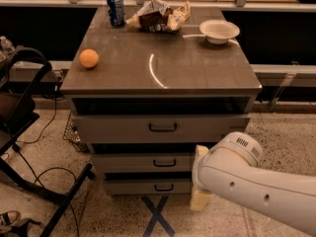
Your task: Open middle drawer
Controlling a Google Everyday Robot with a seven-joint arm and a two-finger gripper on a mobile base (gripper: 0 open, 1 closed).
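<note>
The grey cabinet has three stacked drawers. The middle drawer (148,163) has a low grey front with a small dark loop handle (164,162) at its centre, and it sits pushed in between the taller top drawer (118,128) and the bottom drawer (143,186). My white arm (247,179) comes in from the lower right. The gripper (200,179) shows as a cream-coloured part by the cabinet's lower right corner, level with the middle and bottom drawers and to the right of their handles. It holds nothing that I can see.
On the cabinet top (197,73) are an orange (89,58), a blue can (116,8), a crumpled snack bag (159,16) and a white bowl (219,31). A black stand with cables (29,147) is at the left. A blue tape cross (157,217) marks the floor.
</note>
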